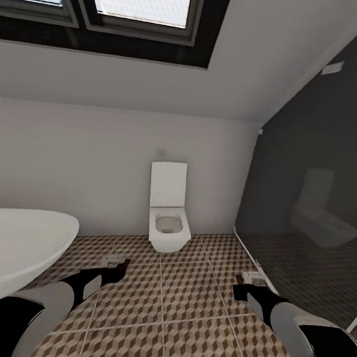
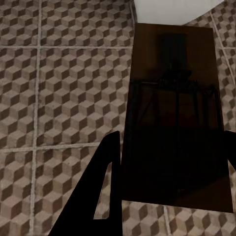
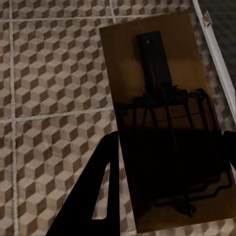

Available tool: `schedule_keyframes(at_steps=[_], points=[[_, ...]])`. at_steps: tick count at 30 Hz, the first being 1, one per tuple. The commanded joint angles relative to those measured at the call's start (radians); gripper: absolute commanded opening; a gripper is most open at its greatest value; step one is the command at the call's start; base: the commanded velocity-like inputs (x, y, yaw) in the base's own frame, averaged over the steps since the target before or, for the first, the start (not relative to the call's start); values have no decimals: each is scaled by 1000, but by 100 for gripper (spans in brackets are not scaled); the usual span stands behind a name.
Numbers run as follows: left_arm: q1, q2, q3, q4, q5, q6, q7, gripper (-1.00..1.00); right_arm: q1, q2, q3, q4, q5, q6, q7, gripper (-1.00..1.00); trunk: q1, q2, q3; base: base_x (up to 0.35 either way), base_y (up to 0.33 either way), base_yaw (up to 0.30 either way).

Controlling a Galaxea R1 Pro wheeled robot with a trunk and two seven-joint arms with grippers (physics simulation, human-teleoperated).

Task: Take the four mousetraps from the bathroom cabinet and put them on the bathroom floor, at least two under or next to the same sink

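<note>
Both jaws wide apart, a trap in each.
Left gripper (image 1: 116, 265) clamps a mousetrap (image 2: 174, 123) over the bathroom floor (image 1: 181, 315), the bathtub (image 1: 13, 250) at nine o'clock; toilet (image 1: 169, 210) at twelve; right gripper (image 1: 247, 286) clamps a second mousetrap (image 3: 164, 118) beside the dark glass screen (image 1: 315, 180), its far end in full view.

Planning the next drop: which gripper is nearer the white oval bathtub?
Left. The left gripper hangs beside the white oval bathtub rim; the right gripper is across the cube-patterned tile floor, by the dark glass partition.
</note>
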Motion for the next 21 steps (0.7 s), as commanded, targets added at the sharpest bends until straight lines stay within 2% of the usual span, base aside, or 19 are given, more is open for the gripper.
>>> schedule_keyframes(at_steps=[1,8,21], points=[[-1,1,-8,0,9,4,-2,-100,-2,0,6,1,1,2,2,-100,0,-1,-1,0,0,300],[-1,1,-8,0,9,9,-3,-100,-1,-1,6,1,1,2,2,-100,0,-1,-1,0,0,253],[-1,-6,-8,0,7,6,-5,-100,-1,-7,6,1,2,2,8,-100,0,-1,-1,0,0,22]])
